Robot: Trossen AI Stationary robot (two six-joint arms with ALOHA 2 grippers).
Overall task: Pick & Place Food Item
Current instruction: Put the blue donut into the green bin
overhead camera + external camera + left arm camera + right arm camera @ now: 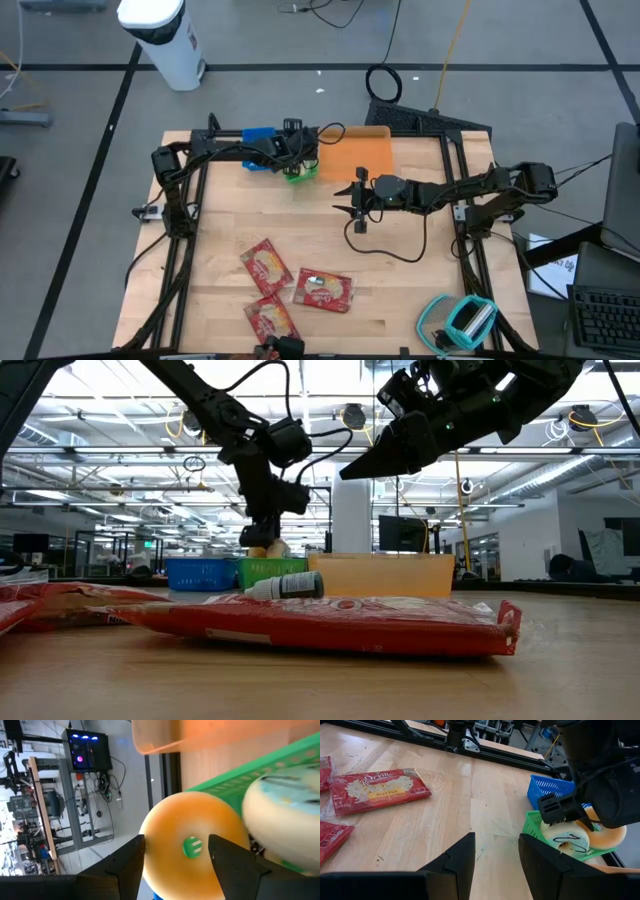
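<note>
The left hand [175, 862] is part open above a donut [192, 850] in the green basket [540, 827]. The right hand [496, 855] hangs open and empty nearby.

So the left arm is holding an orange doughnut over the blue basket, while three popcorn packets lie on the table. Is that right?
Not quite. The left gripper is part open above the orange doughnut, which rests in the green basket, not the blue basket beside it; the right wrist view shows this best. The three popcorn packets do lie on the table.
</note>
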